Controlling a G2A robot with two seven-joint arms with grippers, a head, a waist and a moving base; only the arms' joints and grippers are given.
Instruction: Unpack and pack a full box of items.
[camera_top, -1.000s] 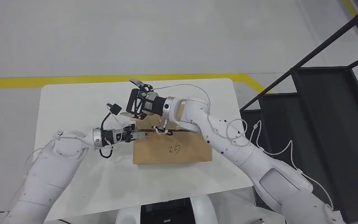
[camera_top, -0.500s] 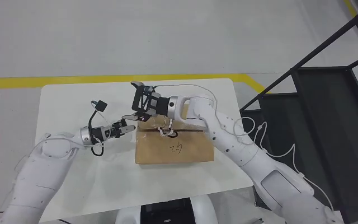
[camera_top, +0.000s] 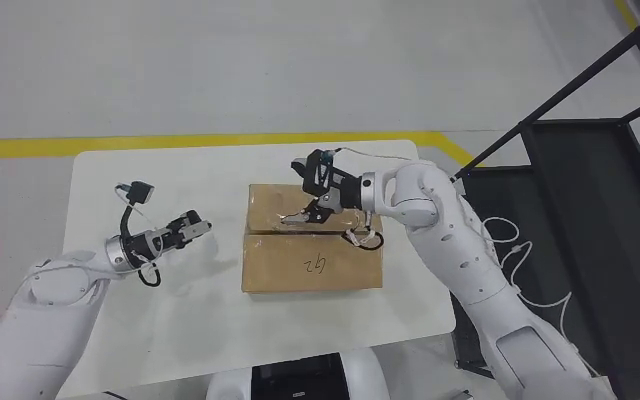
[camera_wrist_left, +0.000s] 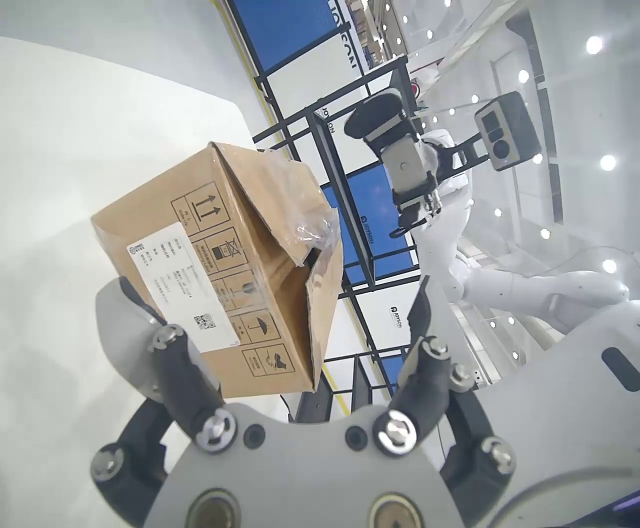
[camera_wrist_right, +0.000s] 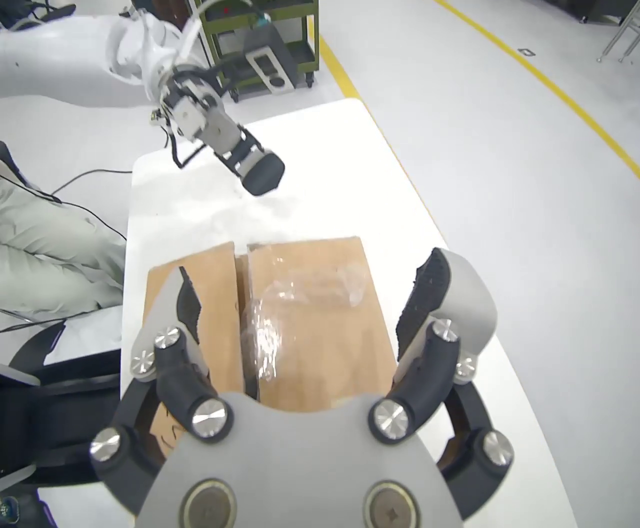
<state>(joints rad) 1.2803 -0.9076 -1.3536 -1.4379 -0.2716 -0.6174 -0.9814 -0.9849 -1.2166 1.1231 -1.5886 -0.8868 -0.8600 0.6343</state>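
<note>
Top view, right end effector (camera_top: 298, 192) released over cardboard box (camera_top: 310, 265), left end effector (camera_top: 197, 224) released

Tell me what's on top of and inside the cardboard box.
Loose clear tape lies across the closed flaps of the cardboard box, with the open right gripper above. The flaps cover the inside, so any contents are hidden.

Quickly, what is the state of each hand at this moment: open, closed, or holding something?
Left hand: open, holding nothing.
Right hand: open, holding nothing, above the cardboard box.
</note>
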